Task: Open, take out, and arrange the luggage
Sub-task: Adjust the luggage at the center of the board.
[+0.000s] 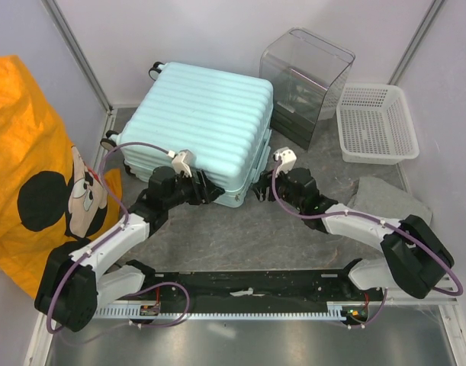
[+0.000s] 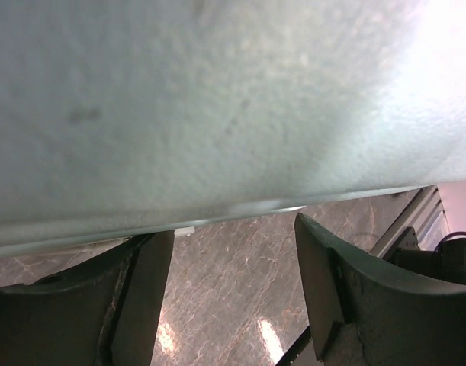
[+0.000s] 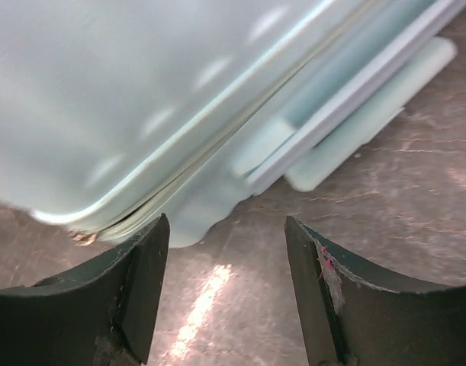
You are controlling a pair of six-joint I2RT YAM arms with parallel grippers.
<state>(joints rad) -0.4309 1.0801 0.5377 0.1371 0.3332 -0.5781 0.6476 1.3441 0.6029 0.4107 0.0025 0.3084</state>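
Observation:
The luggage [image 1: 198, 126], a mint ribbed hard-shell suitcase, lies flat and closed on the table, wheels toward the back left. My left gripper [image 1: 207, 189] is at its near side, open. In the left wrist view the shell [image 2: 217, 99] fills the upper part, and only the table shows between the fingers [image 2: 145, 297] of the gripper [image 2: 233, 252]. My right gripper [image 1: 263, 187] is at the suitcase's near right corner, open. In the right wrist view that gripper [image 3: 226, 252] points at the rounded corner and its seam [image 3: 141, 99], and nothing lies between the jaws.
A clear plastic box [image 1: 305, 80] stands just right of the suitcase at the back. Beside it is a white mesh basket [image 1: 376, 122]. A grey cloth [image 1: 385, 200] lies near the right arm. An orange cartoon bag [image 1: 34, 168] fills the left side.

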